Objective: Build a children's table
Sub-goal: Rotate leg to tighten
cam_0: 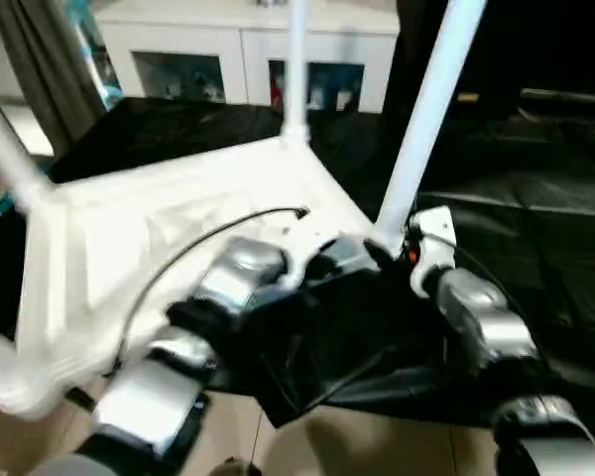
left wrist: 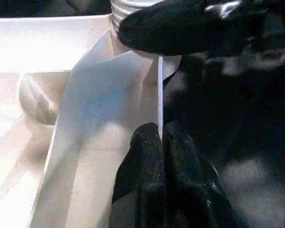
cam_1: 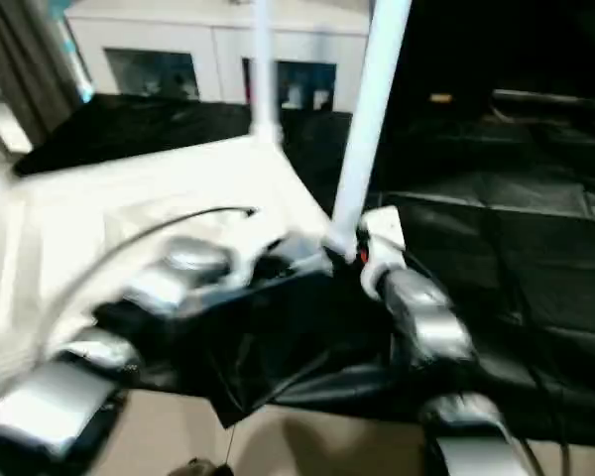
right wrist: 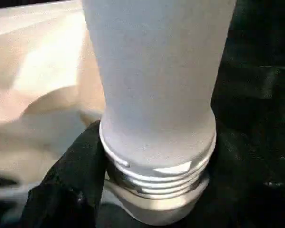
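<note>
The children's table lies upside down, its white ribbed top (cam_0: 109, 248) on a black-covered surface. Four white tube legs stand up from corner sockets: one far (cam_0: 296, 59), one at the left (cam_0: 5, 149), one at the near left corner, one at the near right corner (cam_0: 431, 109). My right gripper (right wrist: 156, 194) is closed around the threaded base of that near right leg (right wrist: 156, 95), with a black finger (right wrist: 71, 190) pressed against its collar. My left gripper (left wrist: 160, 137) is shut on the thin white rim (left wrist: 159, 90) of the top, just beside the same corner.
A white cabinet with glass doors (cam_0: 248, 50) stands behind the work. Black sheeting (cam_0: 535, 228) covers the surface to the right, and a grey curtain (cam_0: 40, 59) hangs at the far left. A thin black cable (cam_0: 208, 238) arcs over my left forearm.
</note>
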